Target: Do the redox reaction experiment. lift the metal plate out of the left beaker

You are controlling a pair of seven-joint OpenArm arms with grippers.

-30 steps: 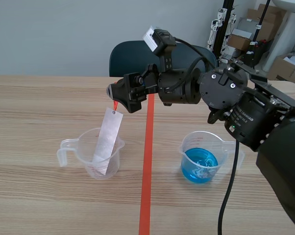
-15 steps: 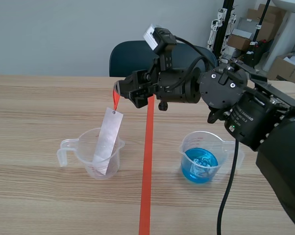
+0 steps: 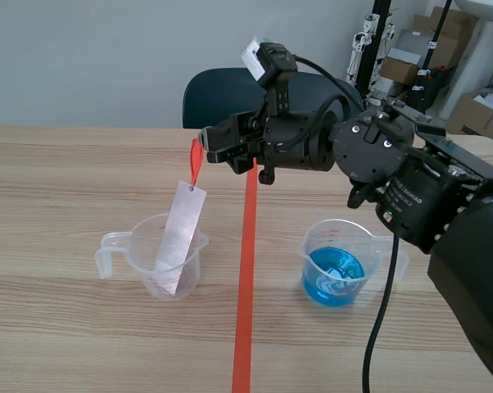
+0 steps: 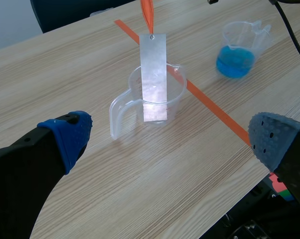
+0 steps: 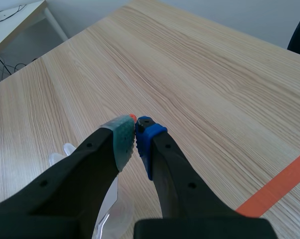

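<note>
Across the wooden table (image 3: 66, 164), the right arm (image 3: 410, 188) extends from the right, past the orange-red tape line (image 3: 246, 270). The left gripper (image 4: 170, 139) has its fingers spread wide and holds nothing, with the left beaker (image 3: 146, 254) ahead of it. The right beaker (image 3: 369, 246) contains blue liquid (image 3: 332, 274). The metal plate (image 3: 179, 237) stands tilted, lower end inside the left beaker. The right gripper (image 3: 204, 146) is pinched closed just short of the orange ribbon (image 3: 195, 164) looped through the plate's top hole.
</note>
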